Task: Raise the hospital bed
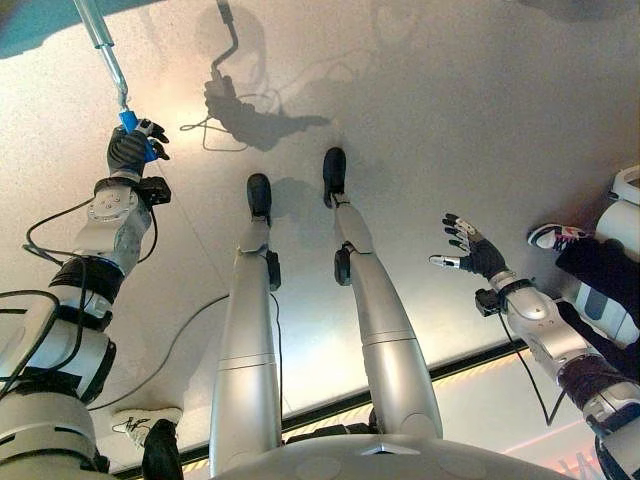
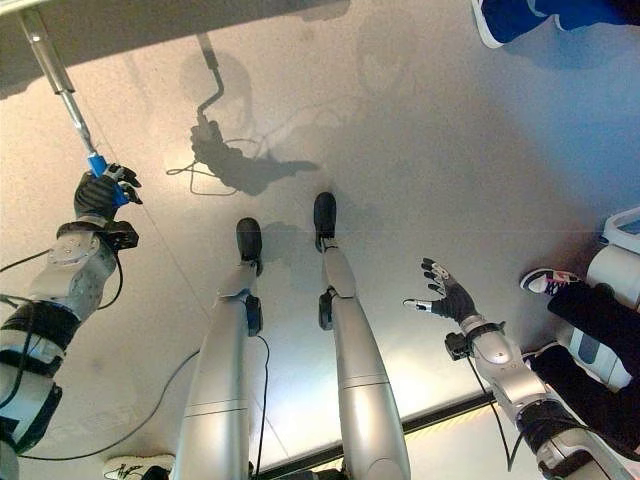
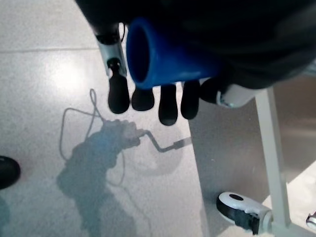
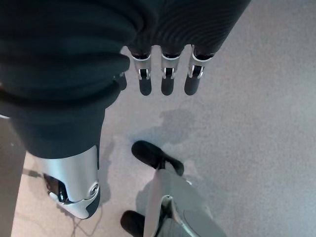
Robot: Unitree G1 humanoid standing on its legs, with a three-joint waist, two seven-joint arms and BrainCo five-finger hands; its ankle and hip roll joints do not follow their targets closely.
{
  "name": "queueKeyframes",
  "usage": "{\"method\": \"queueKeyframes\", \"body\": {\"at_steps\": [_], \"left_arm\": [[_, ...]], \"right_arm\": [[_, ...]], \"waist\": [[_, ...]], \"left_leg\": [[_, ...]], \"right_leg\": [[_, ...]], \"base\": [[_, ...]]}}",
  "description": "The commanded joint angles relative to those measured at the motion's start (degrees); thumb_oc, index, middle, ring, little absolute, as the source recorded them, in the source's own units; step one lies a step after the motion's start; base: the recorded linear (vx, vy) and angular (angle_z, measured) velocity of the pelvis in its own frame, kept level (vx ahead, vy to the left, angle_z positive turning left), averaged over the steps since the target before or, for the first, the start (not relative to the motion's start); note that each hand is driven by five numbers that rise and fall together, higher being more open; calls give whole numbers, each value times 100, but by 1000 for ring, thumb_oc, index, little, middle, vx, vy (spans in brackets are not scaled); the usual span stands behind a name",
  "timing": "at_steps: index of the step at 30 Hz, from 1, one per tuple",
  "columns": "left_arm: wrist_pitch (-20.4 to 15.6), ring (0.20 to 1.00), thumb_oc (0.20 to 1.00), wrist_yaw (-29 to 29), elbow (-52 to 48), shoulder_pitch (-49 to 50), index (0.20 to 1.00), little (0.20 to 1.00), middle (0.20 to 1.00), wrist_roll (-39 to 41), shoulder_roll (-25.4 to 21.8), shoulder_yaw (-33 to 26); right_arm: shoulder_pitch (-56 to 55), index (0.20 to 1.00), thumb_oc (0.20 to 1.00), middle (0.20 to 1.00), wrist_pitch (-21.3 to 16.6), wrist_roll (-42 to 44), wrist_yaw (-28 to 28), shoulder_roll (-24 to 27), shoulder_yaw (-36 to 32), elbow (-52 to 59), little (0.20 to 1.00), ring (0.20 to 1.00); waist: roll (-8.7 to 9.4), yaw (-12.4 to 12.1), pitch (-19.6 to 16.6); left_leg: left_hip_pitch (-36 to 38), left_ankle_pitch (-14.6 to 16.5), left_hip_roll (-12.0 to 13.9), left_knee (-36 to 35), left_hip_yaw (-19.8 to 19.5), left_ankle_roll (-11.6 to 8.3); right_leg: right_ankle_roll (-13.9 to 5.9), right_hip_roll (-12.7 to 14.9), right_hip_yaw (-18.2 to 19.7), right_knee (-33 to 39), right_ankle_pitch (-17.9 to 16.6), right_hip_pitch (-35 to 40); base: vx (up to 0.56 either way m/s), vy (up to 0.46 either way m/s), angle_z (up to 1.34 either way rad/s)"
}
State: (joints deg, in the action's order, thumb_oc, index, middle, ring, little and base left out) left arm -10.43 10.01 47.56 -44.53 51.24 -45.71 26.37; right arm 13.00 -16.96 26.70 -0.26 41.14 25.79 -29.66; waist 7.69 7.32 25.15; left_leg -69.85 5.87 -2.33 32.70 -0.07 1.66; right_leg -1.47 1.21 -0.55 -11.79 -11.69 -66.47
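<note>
Holding the blue handle (image 1: 131, 124) is the left robot hand (image 1: 130, 150), far out to the robot's left side, with its dark-tipped fingers (image 3: 143, 98) curled round the handle. The handle is the end of a silver crank rod (image 1: 100, 40) that slants up and away from the hand toward the hospital bed (image 2: 150, 20), whose edge shows as a grey band along the top of the right eye view. So the long way of the crank runs from the hand toward the bed, and the hand sits right at its near end. In the left wrist view the blue handle looks like a short tube lying across the palm, and past the fingers you can see a pale bed leg (image 3: 271, 148) with a caster wheel (image 3: 242, 210) on the floor (image 1: 420, 120). The right robot hand (image 1: 465, 245) is well apart from the crank, out on the other side, with its fingers spread wide and nothing in them. The left hand is the one to do the job. I think the next move is to turn the handle round and round the rod's line, keeping a firm hold so it does not slip off.
</note>
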Motion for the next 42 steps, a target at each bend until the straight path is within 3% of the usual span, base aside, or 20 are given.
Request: {"method": "queueKeyframes", "body": {"at_steps": [1,14,35,36,37,42], "left_arm": [[169,200,200,-71,-22,277,200,200,200,-416,415,275],[213,200,200,-45,519,-375,200,200,200,-754,929,372],[138,200,200,-249,402,-107,200,200,200,-1021,1258,546],[138,235,235,-249,402,-107,235,235,235,-1021,1258,546],[127,1000,1000,-267,382,-73,1000,1000,1000,-1028,1274,566],[129,1000,1000,-257,369,-42,1000,1000,1000,-1012,1305,591]], "right_arm": [[49,1000,1000,1000,106,252,-41,64,191,-11,1000,1000],[260,1000,1000,1000,148,297,-42,-158,402,-224,1000,1000],[424,1000,1000,1000,175,110,-25,-423,494,-807,1000,1000],[424,1000,1000,1000,175,110,-25,-423,494,-807,1000,1000],[428,1000,1000,1000,181,80,-37,-426,493,-847,1000,1000],[456,1000,1000,1000,190,68,-40,-455,506,-851,1000,1000]], "waist": [[19,-60,-44],[60,57,-106],[-76,39,-332],[-76,39,-332],[-92,24,-341],[-115,0,-355]], "left_leg": [[204,-202,-71,-652,6,6],[226,-144,-68,-605,49,18],[918,-246,-32,-1034,146,-29],[918,-246,-32,-1034,146,-29],[977,-268,-31,-1089,154,-32],[1066,-317,-40,-1178,139,-44]], "right_leg": [[-308,-164,-193,-263,250,-78],[-287,-221,-168,-299,261,-81],[-261,-172,-137,-110,270,522],[-261,-172,-137,-110,270,522],[-258,-170,-139,-116,281,555],[-260,-156,-149,-110,300,635]], "base": [[0,0,0],[2,-1,-1],[-5,-8,-2],[0,0,0],[0,0,0],[-2,-12,1]]}}
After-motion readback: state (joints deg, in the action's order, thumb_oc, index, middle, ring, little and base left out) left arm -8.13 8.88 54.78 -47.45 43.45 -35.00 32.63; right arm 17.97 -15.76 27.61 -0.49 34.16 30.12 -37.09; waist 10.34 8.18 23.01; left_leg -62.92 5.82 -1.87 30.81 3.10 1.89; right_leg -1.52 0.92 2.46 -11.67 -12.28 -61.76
